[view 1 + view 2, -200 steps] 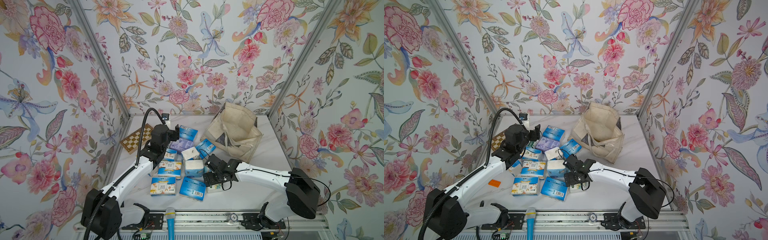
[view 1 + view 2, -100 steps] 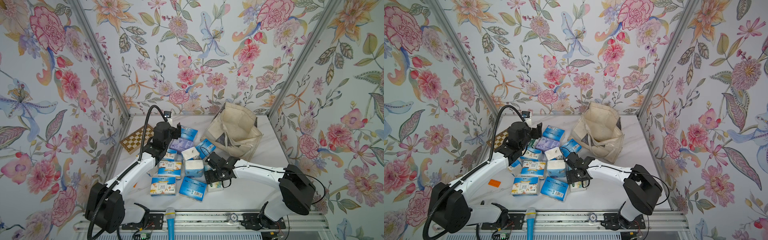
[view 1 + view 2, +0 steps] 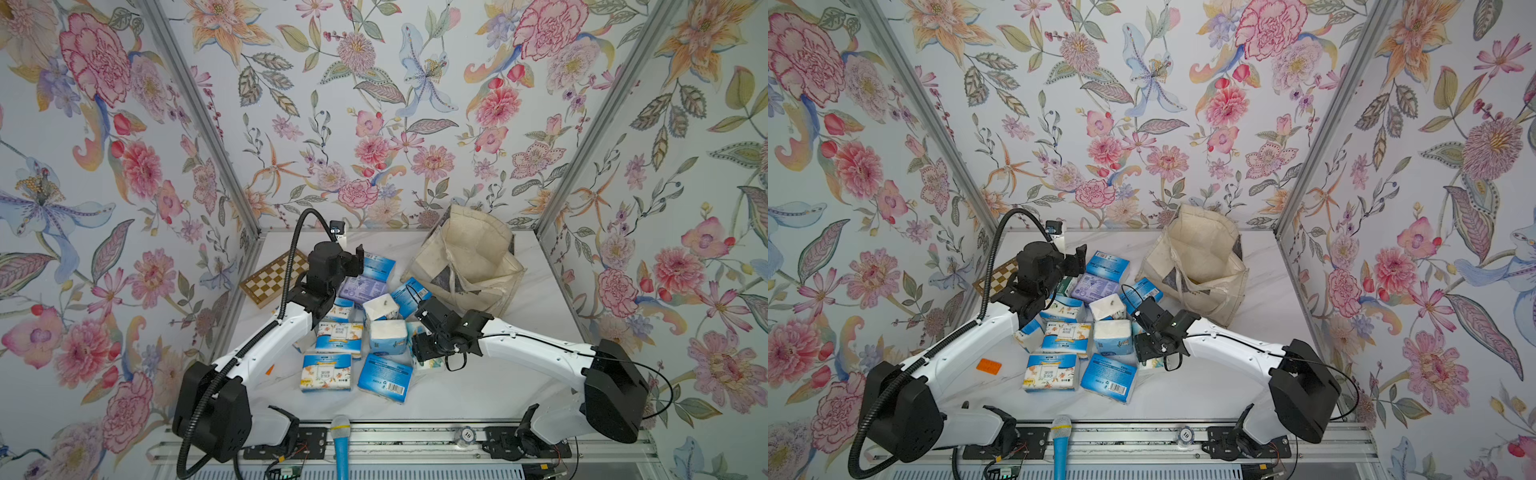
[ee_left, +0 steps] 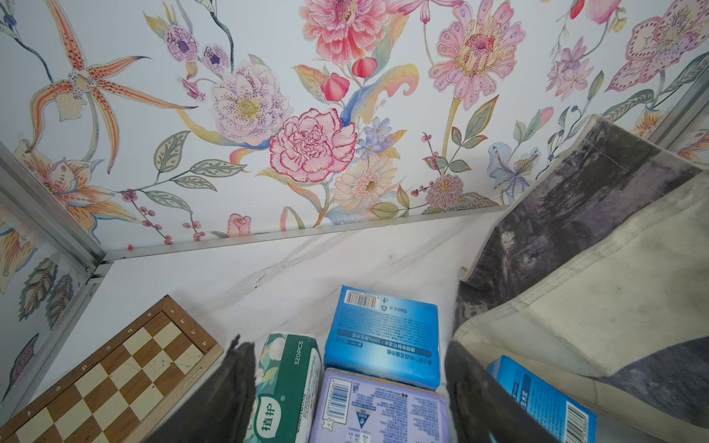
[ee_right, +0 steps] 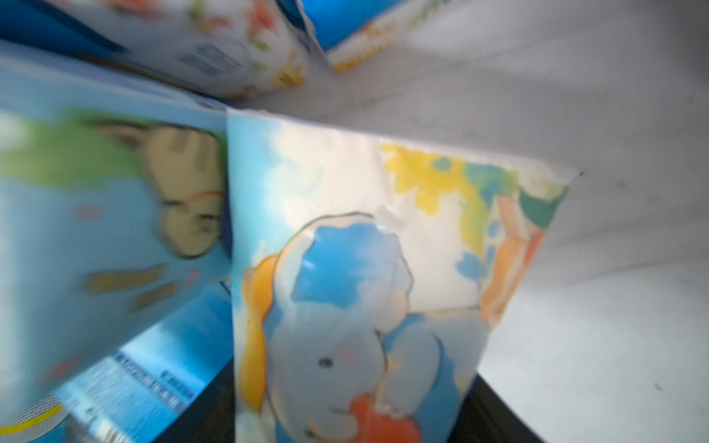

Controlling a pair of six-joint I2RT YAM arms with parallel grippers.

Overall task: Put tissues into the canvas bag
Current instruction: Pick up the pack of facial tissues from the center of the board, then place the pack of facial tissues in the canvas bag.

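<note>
Both top views show the tissues [image 3: 338, 334] heaped on the white table [image 3: 478, 386] just below the middle of the frame, and every pack that shows lies outside the canvas bag [image 3: 469, 266]. The canvas bag slumps right of centre at the back of the table. Its mouth gapes toward the camera and a dark printed panel shows on its near side. A blue pack [image 3: 409, 291] leans just beside its lower left corner.

The left gripper [image 4: 349, 345] hangs over the upper left end of the heap, near the chessboard [image 3: 272, 278]. In the left wrist view its two dark fingers [image 4: 234, 383] stand well apart and clamp nothing. A green-white pack [image 4: 287, 379] and a lavender pack [image 4: 383, 406] lie side by side in the gap, with a barcoded blue pack [image 4: 383, 333] just beyond them. Whether the fingers touch any of these I cannot tell.

The right gripper [image 5: 353, 374] points down at the lower right edge of the heap. The right wrist view is blurred. In it, a pack printed with a cartoon elephant [image 5: 345, 268] stands between the gripper's dark fingers and fills the gap from one to the other. The jaws are neither wide nor closed, and they are gripping the pack. In a top view only a corner of that pack [image 3: 430, 365] peeks out below the gripper, just lifting off the table
</note>
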